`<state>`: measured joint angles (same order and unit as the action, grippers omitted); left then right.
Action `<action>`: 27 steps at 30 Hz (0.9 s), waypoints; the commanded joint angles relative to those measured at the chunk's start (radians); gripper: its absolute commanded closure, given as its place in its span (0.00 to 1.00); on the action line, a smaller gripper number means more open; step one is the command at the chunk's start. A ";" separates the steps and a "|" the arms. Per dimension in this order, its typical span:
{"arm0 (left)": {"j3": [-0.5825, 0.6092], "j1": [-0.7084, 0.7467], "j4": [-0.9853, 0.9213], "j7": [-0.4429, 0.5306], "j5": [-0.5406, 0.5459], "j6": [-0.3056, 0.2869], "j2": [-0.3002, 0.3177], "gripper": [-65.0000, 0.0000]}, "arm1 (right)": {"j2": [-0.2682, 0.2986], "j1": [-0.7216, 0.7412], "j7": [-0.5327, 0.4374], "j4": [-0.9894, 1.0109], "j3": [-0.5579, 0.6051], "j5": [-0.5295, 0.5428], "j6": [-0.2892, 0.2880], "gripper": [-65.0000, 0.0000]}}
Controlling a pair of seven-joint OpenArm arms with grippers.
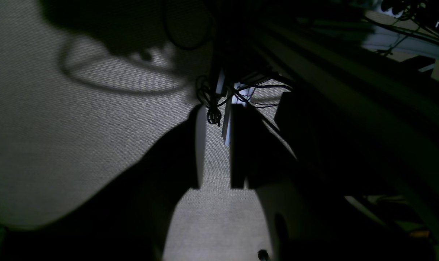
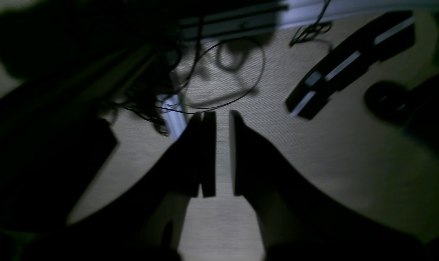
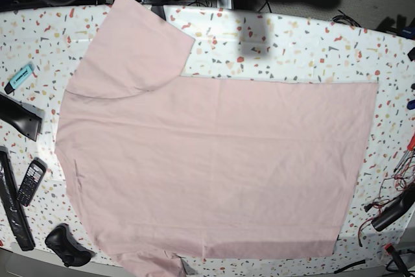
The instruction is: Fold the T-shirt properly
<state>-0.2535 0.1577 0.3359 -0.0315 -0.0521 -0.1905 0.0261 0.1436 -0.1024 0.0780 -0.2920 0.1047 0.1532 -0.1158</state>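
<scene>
Both hands parted, holding nothing: left hand (image 1: 216, 148), right hand (image 2: 222, 154), off over floor. T-shirt (image 3: 214, 167) flat, plain side up, covering worktop (image 3: 311, 50) middle; phone (image 3: 30, 181) near left edge.

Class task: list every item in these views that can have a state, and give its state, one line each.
T-shirt: spread flat on the table, plain side up, unfolded, far sleeve out.
Left gripper: open, holding nothing, over the floor.
Right gripper: slightly open, holding nothing.
Mobile phone: lying face up, left of the shirt.
Highlighter: lying flat, capped.
</scene>
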 commanded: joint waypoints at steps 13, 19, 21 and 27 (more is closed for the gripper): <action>0.000 0.005 0.013 0.002 0.001 -0.004 0.000 0.83 | 0.003 -0.011 -0.011 -0.006 -0.002 -0.004 -0.001 0.89; 0.000 0.006 0.019 0.002 0.000 -0.004 0.000 0.83 | 0.003 -0.012 -0.011 -0.006 -0.002 -0.004 -0.013 0.89; 0.000 0.006 0.019 0.002 0.000 -0.004 -0.001 0.83 | 0.003 -0.012 -0.010 -0.006 -0.002 -0.004 -0.016 0.89; 0.000 0.024 0.037 0.006 0.000 -0.004 0.000 0.83 | 0.003 -0.052 -0.012 -0.043 -0.002 -0.004 -0.015 0.89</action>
<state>-0.2535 0.1749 0.3695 -0.0292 -0.0521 -0.1913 0.0254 0.1413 -0.1509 0.0673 -0.3336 0.1051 0.1520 -0.1246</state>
